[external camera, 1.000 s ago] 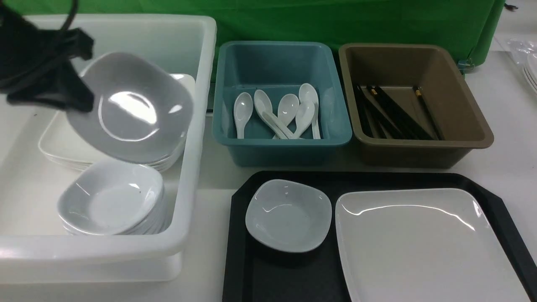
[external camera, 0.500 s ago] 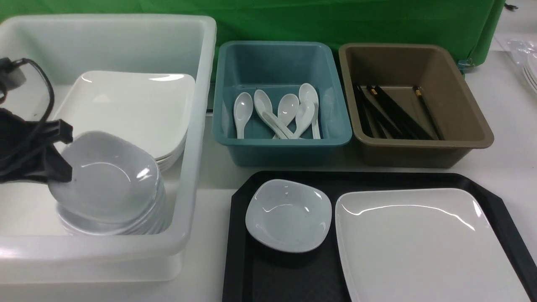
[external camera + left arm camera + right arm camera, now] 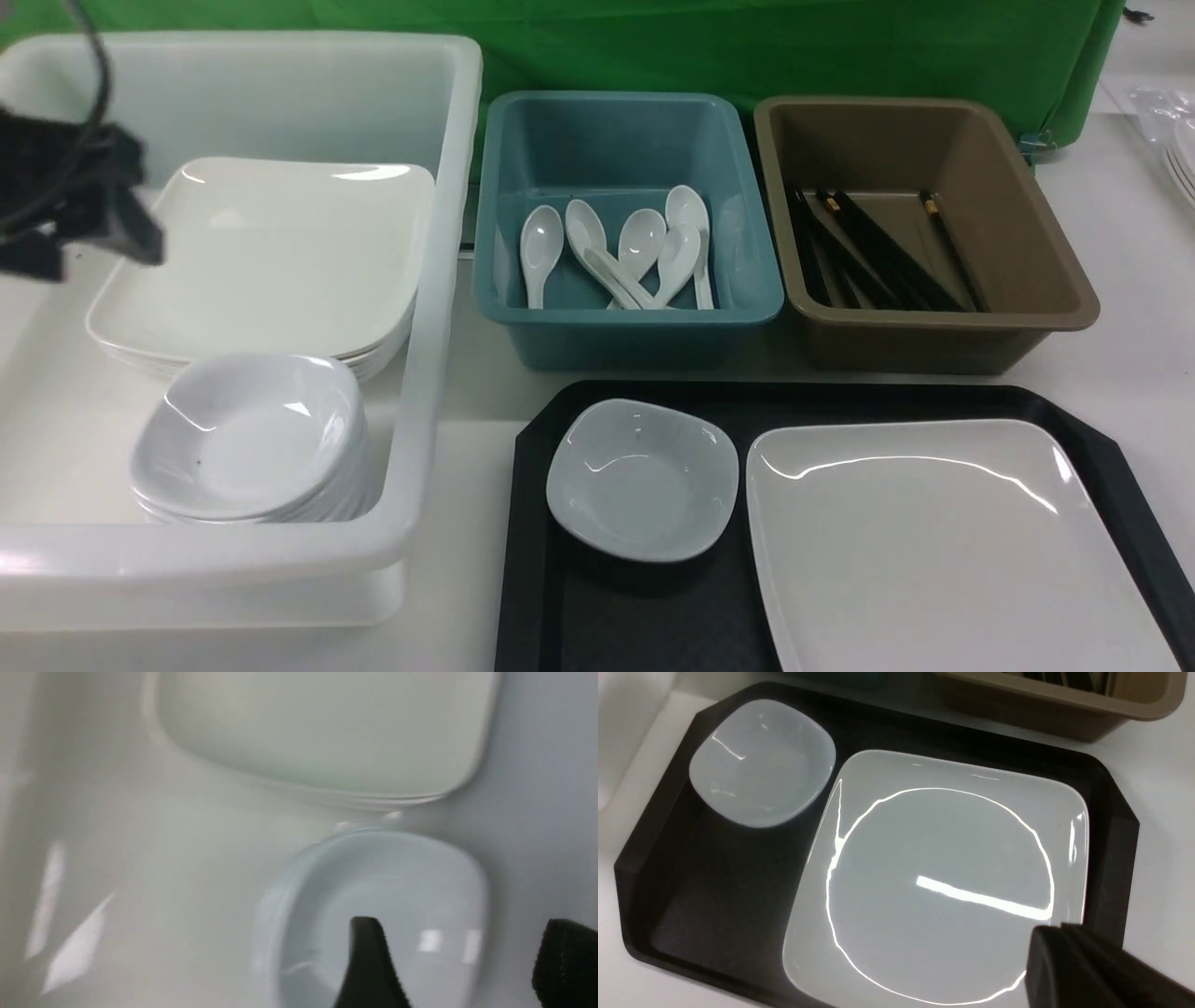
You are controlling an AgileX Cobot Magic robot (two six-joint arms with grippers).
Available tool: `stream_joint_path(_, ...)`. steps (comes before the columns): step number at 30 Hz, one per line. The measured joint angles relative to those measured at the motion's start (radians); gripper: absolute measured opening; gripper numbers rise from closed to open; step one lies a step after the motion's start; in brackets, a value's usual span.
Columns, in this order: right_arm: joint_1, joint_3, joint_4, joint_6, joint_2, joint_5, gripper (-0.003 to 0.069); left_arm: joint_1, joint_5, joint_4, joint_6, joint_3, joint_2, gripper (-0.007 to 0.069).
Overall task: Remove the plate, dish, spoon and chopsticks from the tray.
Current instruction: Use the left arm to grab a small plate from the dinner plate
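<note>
1. A white bench (image 3: 467, 523) before a green cloth (image 3: 747, 47) carries three tubs and the tray (image 3: 607, 625).
2. The left tool (image 3: 89, 245) has its jaws apart and holds nothing. A second ago it was clamped on a dish, which now sits on top of the dish stack (image 3: 247, 439) in the white tub (image 3: 439, 280).
3. That dish is therefore cleared. The left arm has lifted away and hangs over the tub's left side, with the tool looking down at the stack and at the plates (image 3: 280, 252) behind it.
4. The right tool (image 3: 1052, 947) is pressed together and empty, hovering over a corner of the plate (image 3: 934, 551).
5. A second dish (image 3: 642, 481) still lies on the tray's left part, with the plate just beside it on the right.
6. No spoon or chopsticks remain on the tray. Spoons (image 3: 616, 252) lie in the teal tub (image 3: 495, 233) and chopsticks (image 3: 878, 252) in the brown tub (image 3: 1046, 233), so I judge two pieces are left to move.
</note>
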Motion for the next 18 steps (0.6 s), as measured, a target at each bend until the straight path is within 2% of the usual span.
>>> stream_joint_path(3, 0.0, 0.0, 0.001, 0.0, 0.0, 0.0, 0.002, -0.209, -0.076, 0.003, -0.128, -0.013, 0.016, 0.0265)
stream_joint_path(4, 0.0, 0.0, 0.001, 0.0, 0.0, 0.0, 0.002, -0.302, -0.131, 0.023, -0.176, -0.016, 0.037, 0.0185)
stream_joint_path(5, 0.0, 0.0, 0.001, 0.0, 0.0, 0.0, 0.002, -0.332, -0.137, 0.028, -0.185, -0.017, 0.041, 0.0177)
stream_joint_path(6, 0.0, 0.0, 0.001, 0.0, 0.0, 0.0, 0.002, -0.441, -0.177, 0.072, -0.206, -0.022, 0.087, 0.0119)
stream_joint_path(8, 0.0, 0.0, 0.001, 0.0, 0.0, 0.0, 0.002, -0.547, -0.192, 0.117, -0.219, -0.032, 0.149, 0.0097)
stream_joint_path(10, 0.0, 0.0, 0.001, 0.0, 0.0, 0.0, 0.002, -0.617, -0.194, 0.167, -0.222, -0.055, 0.23, 0.0099)
stream_joint_path(12, 0.0, 0.0, 0.001, 0.0, 0.0, 0.0, 0.002, -0.658, -0.194, 0.204, -0.223, -0.091, 0.326, 0.0137)
stream_joint_path(15, 0.0, 0.0, 0.001, 0.0, 0.0, 0.0, 0.0022, -0.67, -0.194, 0.215, -0.226, -0.14, 0.41, 0.0218)
stream_joint_path(16, 0.0, 0.0, 0.001, 0.0, 0.0, 0.0, 0.0023, -0.67, -0.194, 0.215, -0.226, -0.143, 0.416, 0.0218)
stream_joint_path(17, 0.0, 0.0, 0.001, 0.0, 0.0, 0.0, 0.0024, -0.667, -0.19, 0.218, -0.226, -0.171, 0.459, 0.0283)
stream_joint_path(18, 0.0, 0.0, 0.001, 0.0, 0.0, 0.0, 0.0023, -0.665, -0.187, 0.219, -0.226, -0.178, 0.471, 0.0301)
